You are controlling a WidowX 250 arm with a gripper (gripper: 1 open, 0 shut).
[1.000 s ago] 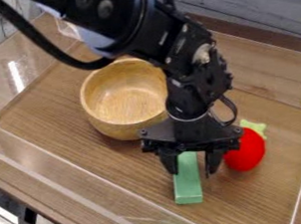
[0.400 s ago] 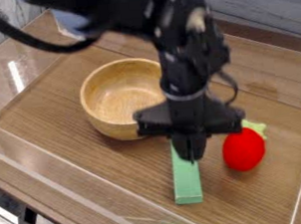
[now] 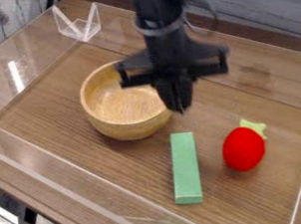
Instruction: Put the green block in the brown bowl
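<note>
The green block (image 3: pixel 186 168) lies flat on the wooden table, a long bar pointing toward the front edge, just right of the brown bowl (image 3: pixel 111 125). My gripper (image 3: pixel 181 102) hangs in the air above the bowl's right rim, well behind and above the block. Its fingers are pressed together and hold nothing. The bowl's inside shows no object, though the gripper hides part of its right side.
A red strawberry-shaped toy (image 3: pixel 245 148) sits to the right of the block. A clear plastic stand (image 3: pixel 75 25) is at the back left. Transparent walls run along the table's left and front edges.
The gripper was open astride the block's far end, then shut and rose back toward the bowl. The block stayed on the table.
</note>
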